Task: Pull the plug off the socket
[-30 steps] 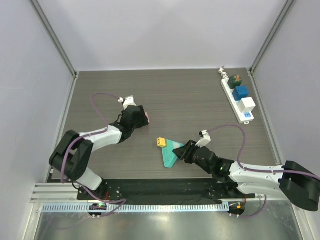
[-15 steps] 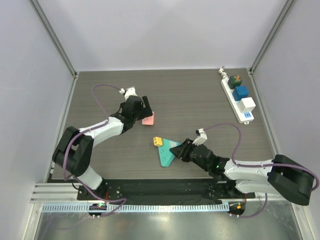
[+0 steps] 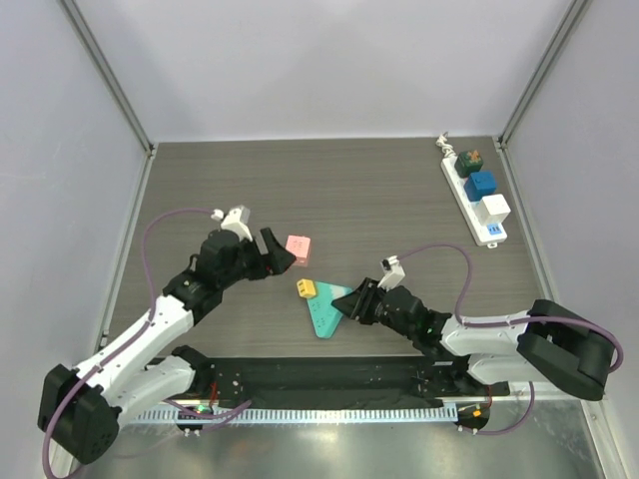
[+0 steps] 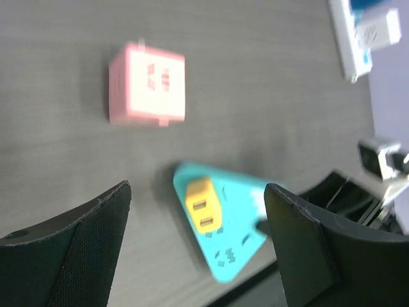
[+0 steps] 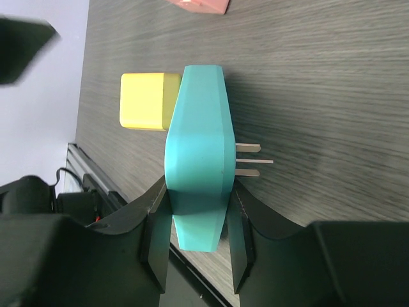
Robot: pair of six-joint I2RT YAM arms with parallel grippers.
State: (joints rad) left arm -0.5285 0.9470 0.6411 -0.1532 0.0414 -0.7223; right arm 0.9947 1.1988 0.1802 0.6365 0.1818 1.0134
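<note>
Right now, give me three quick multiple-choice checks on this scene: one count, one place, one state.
1. Plugs on the power strip: A) three B) one C) five.
2. The yellow plug sits on: A) the power strip B) the teal block C) bare tabletop.
3. The right gripper is: A) open B) out of view C) shut on the teal block.
Answers: 1 A, dark plug, blue plug and white plug; 2 B, it is seated at the block's corner; 3 C, both fingers press the block's faces.
</note>
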